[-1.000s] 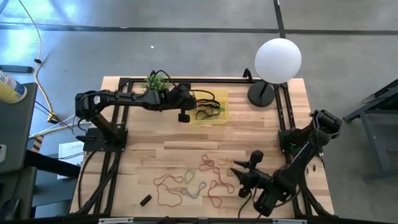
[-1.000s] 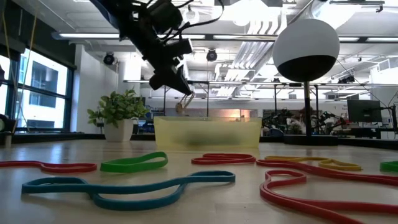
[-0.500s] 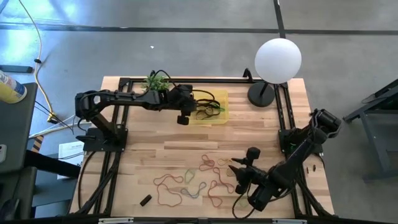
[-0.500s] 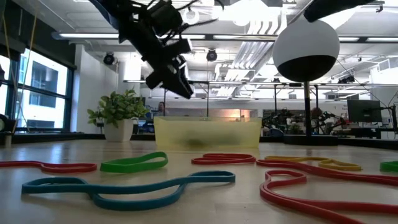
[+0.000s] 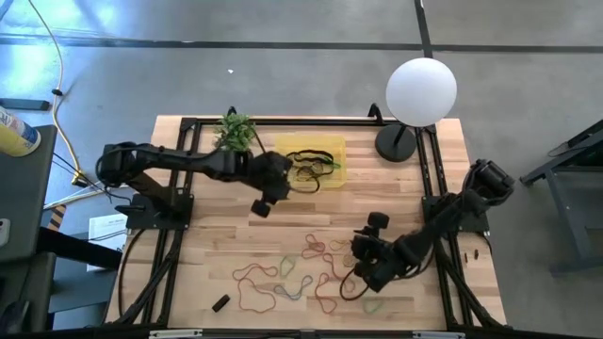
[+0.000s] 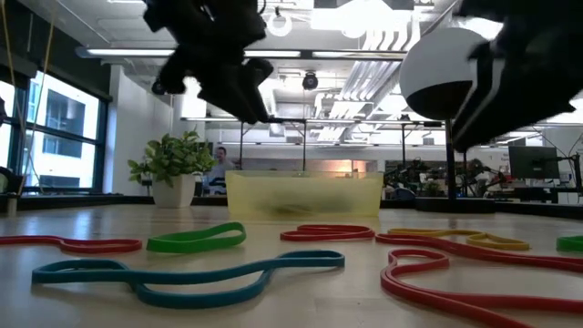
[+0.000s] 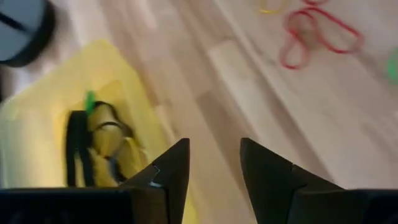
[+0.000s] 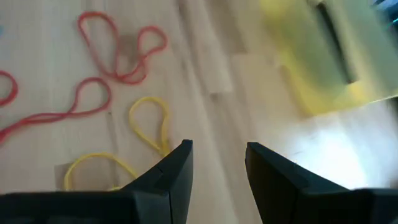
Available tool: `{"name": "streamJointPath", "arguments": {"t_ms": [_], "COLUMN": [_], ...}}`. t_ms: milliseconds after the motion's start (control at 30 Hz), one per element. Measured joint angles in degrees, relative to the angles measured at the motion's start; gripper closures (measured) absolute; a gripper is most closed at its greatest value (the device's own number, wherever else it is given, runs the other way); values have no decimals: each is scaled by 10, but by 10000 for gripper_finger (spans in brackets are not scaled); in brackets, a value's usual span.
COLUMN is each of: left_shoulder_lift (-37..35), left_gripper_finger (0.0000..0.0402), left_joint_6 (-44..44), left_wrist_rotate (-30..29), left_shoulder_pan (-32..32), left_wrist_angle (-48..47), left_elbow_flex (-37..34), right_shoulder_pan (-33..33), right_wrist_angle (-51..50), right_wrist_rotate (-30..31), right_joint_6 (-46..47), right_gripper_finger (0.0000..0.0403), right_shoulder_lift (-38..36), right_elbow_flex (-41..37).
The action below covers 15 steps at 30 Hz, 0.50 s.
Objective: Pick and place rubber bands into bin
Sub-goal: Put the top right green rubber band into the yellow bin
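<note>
Bin [image 5: 332, 149]: one yellow tray at the far side, a few rubber bands [image 5: 311, 165] inside (too tangled to count).
Loose bands [image 5: 283, 275]: about ten, on the near half of the table.
Left gripper [image 5: 261, 202]: fingers apart, holding nothing, over bare wood just near-left of the bin.
Right gripper [image 5: 363, 264]: fingers apart, empty, above the loose bands' right edge.

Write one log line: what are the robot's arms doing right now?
left gripper: jaws open, empty, beside bin | right gripper: jaws open, over loose rubber bands

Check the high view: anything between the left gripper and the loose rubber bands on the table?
Nothing. In the high view, only bare wooden table separates the left gripper from the loose rubber bands.
</note>
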Motion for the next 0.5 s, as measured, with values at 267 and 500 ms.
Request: {"name": "streamJointPath", "arguments": {"t_ms": [267, 500], "left_shoulder_lift": [-30, -33], "left_gripper_finger": [279, 277], "left_joint_6": [-49, -120], "left_wrist_rotate": [-45, -121], "left_shoulder_pan": [-107, -214], "left_wrist_angle": [-85, -141], "left_elbow_flex": [0, 0], "right_shoulder_pan": [-41, -46], "right_wrist_angle": [183, 138], "right_wrist_rotate": [-127, -277], "right_joint_6": [-93, -61], "right_gripper_finger": [265, 265], "right_shoulder_lift": [-60, -121], "right_elbow_flex": [-98, -123]}}
